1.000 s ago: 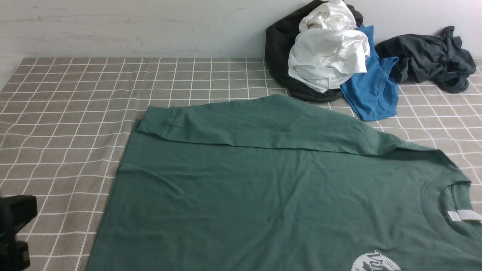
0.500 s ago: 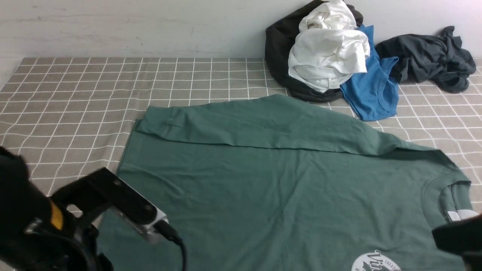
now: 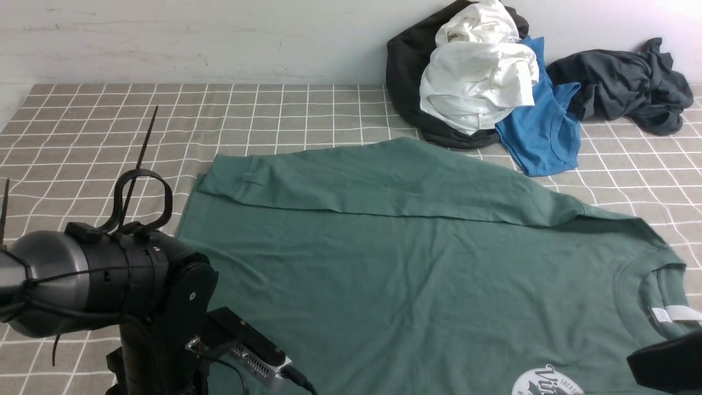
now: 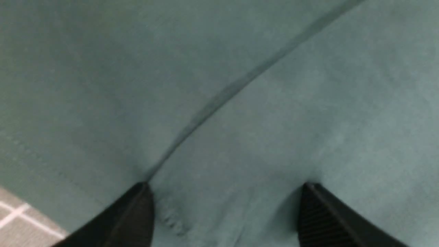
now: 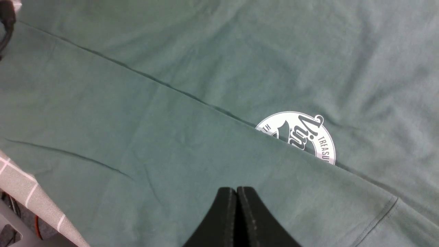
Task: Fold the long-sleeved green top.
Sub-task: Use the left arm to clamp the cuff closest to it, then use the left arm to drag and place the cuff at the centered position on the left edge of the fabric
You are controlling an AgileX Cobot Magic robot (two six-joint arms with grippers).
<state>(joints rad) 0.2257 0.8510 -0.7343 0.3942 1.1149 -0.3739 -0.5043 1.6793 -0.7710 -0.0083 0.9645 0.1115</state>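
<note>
The green long-sleeved top (image 3: 411, 274) lies flat on the checked cloth, neck and white label (image 3: 677, 314) to the right. Its far sleeve (image 3: 384, 181) is folded across the body. The round white logo (image 3: 545, 381) sits at the near edge, and in the right wrist view the logo (image 5: 301, 135) is half covered by the near sleeve (image 5: 154, 154) folded over it. My left gripper (image 4: 226, 192) is open, both fingertips (image 4: 142, 206) down close to the green fabric beside a fold edge near the hem corner. My right gripper (image 5: 236, 190) hovers shut over the near sleeve, holding nothing.
A heap of clothes lies at the back right against the wall: a white garment (image 3: 477, 82), a blue T-shirt (image 3: 543, 131), a black garment (image 3: 403, 71) and a dark grey one (image 3: 625, 82). The checked tablecloth (image 3: 109, 137) is bare on the left. The table's near edge (image 5: 34, 202) is close to the right gripper.
My left arm has swung in from the lower left over the top's near-left corner and its jaws have opened. Part of my right arm has appeared at the lower right edge.
</note>
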